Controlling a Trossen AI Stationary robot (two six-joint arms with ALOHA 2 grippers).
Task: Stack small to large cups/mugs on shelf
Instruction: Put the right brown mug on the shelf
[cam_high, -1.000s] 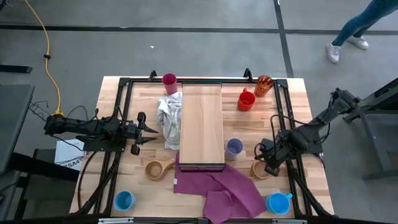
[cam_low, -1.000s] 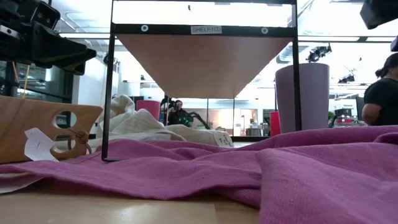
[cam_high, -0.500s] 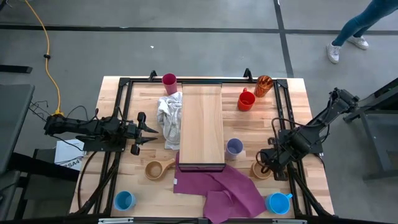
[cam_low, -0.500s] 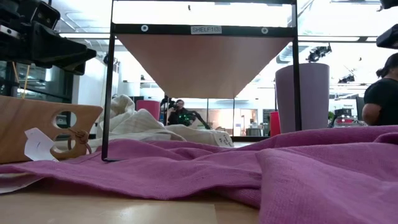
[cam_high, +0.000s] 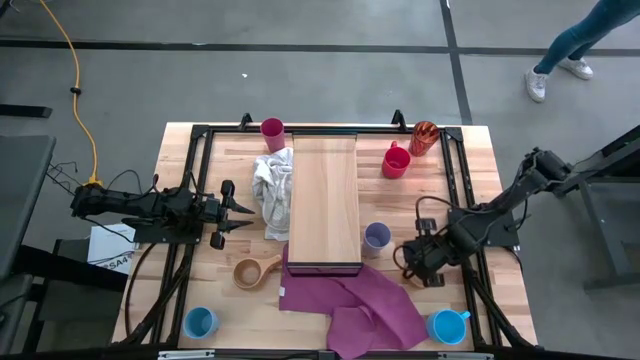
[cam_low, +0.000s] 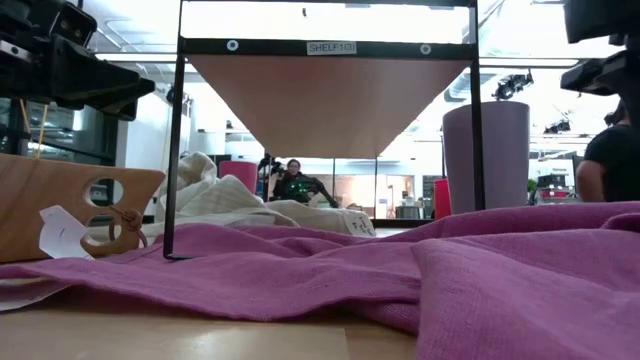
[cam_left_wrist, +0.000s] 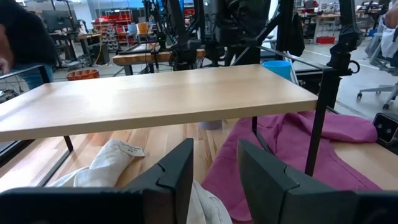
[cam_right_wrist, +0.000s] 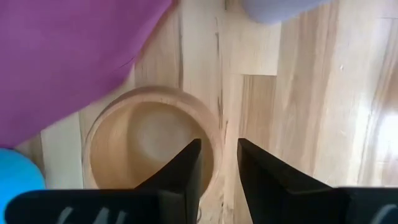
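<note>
- On the counter (cam_high: 470, 150), shelf (cam_high: 324, 200) sits mid-surface with its top bare; nothing stacked yet.
- Purple cloth (cam_high: 355, 295) lies just past the shelf's dark-framed end, white rag (cam_high: 270, 190) along its left side.
- Left hand (cam_high: 238, 216) parked beside the rag, fingers slightly apart, holding nothing; looks like it's waiting.
- Right hand (cam_right_wrist: 217, 171) hovers right over the wooden cup (cam_right_wrist: 149, 140), fingers apart straddling its rim (cam_right_wrist: 214, 134); my read: lining up a rim pinch.
- Lavender tumbler (cam_high: 376, 237) just beside the shelf; other cups scattered around the counter's edges.
</note>
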